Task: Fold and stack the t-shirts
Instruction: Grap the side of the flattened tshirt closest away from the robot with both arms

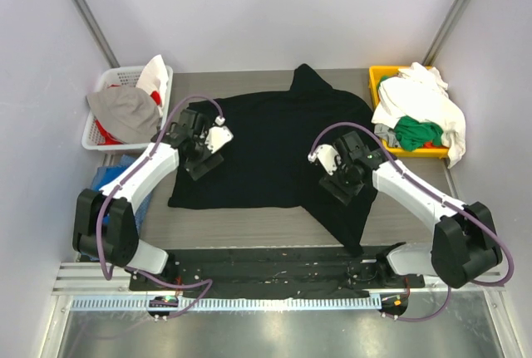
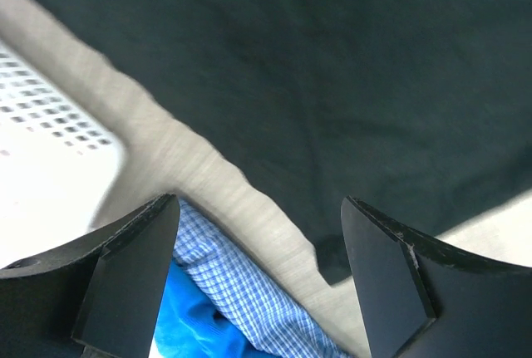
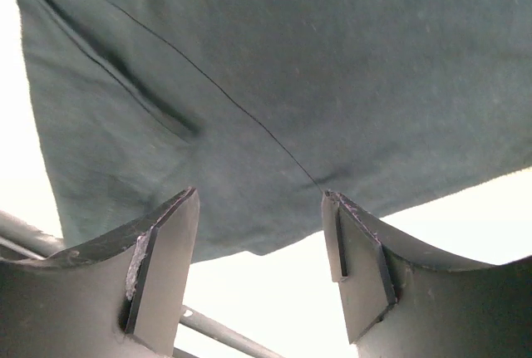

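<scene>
**Item: black shirt** (image 1: 274,150). It lies spread and unfolded across the middle of the surface (image 1: 241,227). One sleeve points toward the far wall, and a loose flap trails toward my near right corner.

**My left fingers** (image 2: 133,267). They are parted with nothing between them, and hang over the shirt's left edge. Bare surface and a blue checked cloth (image 2: 241,291) show beneath.

**My right fingers** (image 3: 162,267). They are also parted and empty, above the shirt's right side. The cloth edge runs just beyond the tips, and a seam crosses the fabric ahead.

**Waiting stock.** A white shirt (image 1: 420,96) and a green shirt (image 1: 418,132) are heaped in the yellow bin (image 1: 376,76) at far right.

**Also present.** A white basket (image 1: 90,132) sits at far left holding grey cloth (image 1: 125,113).

**Step in hand, as I judge it.** This is the first fold of the black shirt, not yet begun. Nothing is pinched and a stack of blue folded clothes lies at left.

**Next move calls for:**
- Both pairs need to drop onto their own side edges.
- Each should close on a single layer of fabric without catching the checked cloth.
- Both should lift evenly so the cloth carries over flat.
- The trailing right flap probably needs straightening first.
</scene>
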`<action>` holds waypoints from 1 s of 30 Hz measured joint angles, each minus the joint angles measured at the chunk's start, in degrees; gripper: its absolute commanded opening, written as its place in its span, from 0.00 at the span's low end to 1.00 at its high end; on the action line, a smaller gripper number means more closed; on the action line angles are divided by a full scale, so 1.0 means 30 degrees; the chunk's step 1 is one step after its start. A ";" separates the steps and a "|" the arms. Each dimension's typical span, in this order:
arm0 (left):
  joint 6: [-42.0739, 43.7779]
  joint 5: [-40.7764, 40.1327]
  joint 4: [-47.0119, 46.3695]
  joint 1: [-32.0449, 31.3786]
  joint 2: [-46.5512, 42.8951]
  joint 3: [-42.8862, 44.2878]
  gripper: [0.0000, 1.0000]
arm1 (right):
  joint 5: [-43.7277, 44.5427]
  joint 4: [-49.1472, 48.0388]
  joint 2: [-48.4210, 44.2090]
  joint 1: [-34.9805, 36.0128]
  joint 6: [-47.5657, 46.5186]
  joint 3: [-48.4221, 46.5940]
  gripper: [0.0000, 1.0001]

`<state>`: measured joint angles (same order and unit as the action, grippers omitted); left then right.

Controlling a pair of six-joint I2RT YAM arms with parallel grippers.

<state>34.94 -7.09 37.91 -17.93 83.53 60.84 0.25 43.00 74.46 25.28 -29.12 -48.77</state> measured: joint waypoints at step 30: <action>0.2521 0.0889 0.2827 0.0117 0.1122 0.0131 0.81 | -0.5173 0.1617 0.2608 0.0000 -0.1384 -0.0291 0.58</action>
<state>42.50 -4.43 46.39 -17.58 86.89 61.23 -15.27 47.86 82.28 25.28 -33.28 -49.65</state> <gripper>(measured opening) 0.817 0.587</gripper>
